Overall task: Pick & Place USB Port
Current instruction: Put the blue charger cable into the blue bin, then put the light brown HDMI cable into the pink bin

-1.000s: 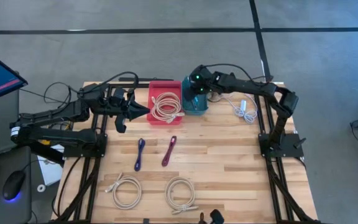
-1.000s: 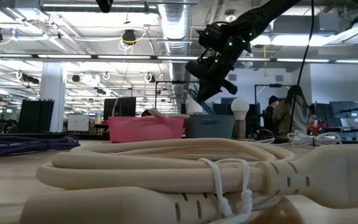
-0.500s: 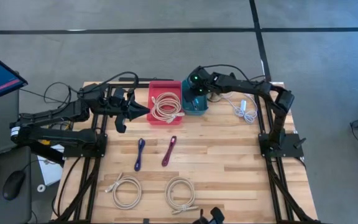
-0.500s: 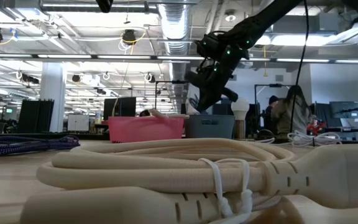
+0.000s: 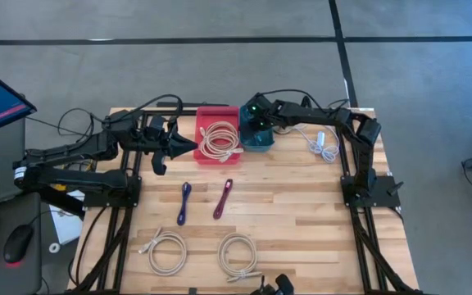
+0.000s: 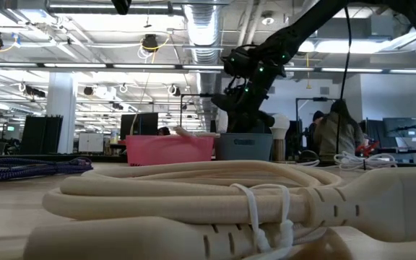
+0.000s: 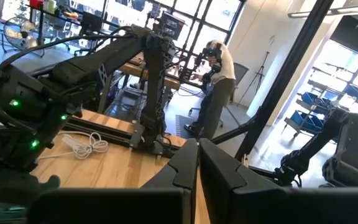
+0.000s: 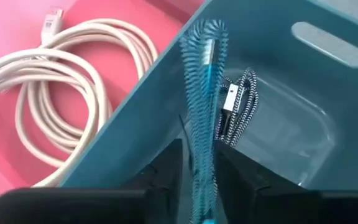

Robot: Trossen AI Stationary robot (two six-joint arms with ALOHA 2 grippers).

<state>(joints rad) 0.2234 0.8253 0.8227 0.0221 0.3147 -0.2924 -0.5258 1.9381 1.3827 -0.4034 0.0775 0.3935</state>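
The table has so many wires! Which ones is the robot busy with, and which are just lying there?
Busy with: blue braided cable, right gripper, teal bin.
Lying there: purple cables, coiled beige cables, white cable, pink bin.
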